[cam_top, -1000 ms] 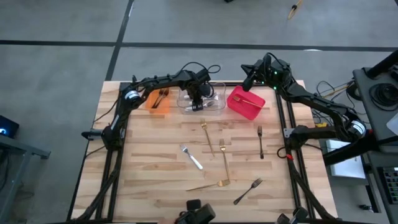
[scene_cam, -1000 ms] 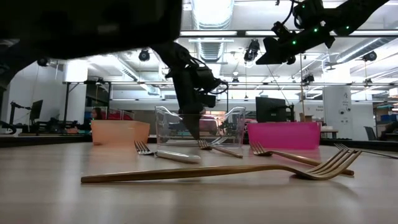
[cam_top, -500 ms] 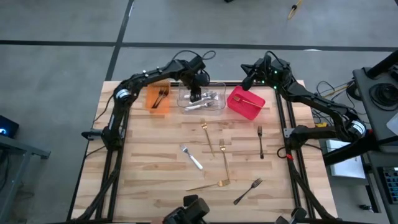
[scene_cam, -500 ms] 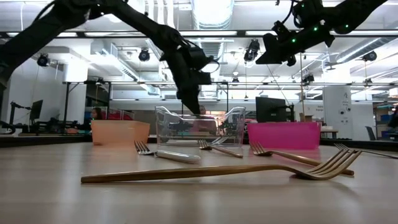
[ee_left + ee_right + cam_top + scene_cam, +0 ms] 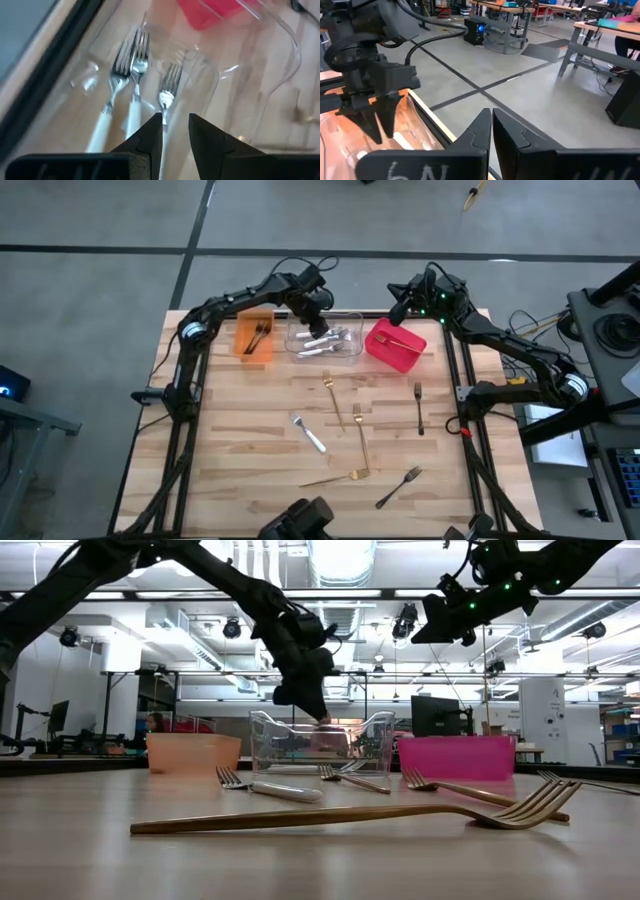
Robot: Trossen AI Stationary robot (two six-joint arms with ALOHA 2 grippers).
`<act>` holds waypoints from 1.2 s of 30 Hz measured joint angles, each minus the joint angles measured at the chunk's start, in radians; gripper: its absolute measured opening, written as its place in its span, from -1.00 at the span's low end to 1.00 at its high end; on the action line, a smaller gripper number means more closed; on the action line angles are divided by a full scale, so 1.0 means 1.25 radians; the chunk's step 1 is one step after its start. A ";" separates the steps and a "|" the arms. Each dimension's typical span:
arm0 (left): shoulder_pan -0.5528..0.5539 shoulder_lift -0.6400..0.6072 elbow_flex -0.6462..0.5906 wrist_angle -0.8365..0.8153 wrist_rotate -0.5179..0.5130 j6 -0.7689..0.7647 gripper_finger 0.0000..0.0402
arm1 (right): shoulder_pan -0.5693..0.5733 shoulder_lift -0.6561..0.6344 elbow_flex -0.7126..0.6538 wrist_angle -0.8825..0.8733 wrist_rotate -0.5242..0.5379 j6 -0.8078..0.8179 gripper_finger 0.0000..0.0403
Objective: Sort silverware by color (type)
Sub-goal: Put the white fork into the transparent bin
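Now, left gripper (image 5: 175, 131): above the clear bin (image 5: 325, 340), fingers slightly parted, nothing between them.
Right gripper (image 5: 491, 131): fingers pressed together, empty, raised beyond the table's far edge near the red bin (image 5: 394, 345).
Clear bin: three silver forks (image 5: 135, 75) with white handles inside, side by side.
Orange bin (image 5: 254, 338): dark utensils in it.
Red bin: one gold fork (image 5: 400, 341) inside.
Table (image 5: 240, 430): gold forks (image 5: 360, 442), a silver fork (image 5: 308, 433) and black forks (image 5: 419, 408) lie scattered.
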 joint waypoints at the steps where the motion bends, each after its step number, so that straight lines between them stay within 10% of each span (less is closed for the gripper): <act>1: -0.003 0.000 -0.004 -0.002 -0.001 -0.033 -0.62 | 0.000 0.000 0.000 0.000 0.000 -0.005 -0.96; 10: -0.024 0.014 -0.007 0.016 -0.073 -0.363 -0.62 | 0.000 0.000 0.000 -0.004 0.000 -0.017 -0.96; 36: -0.095 0.042 -0.023 0.080 -0.223 -0.420 -0.62 | -0.002 0.001 0.000 -0.050 0.001 -0.034 -0.95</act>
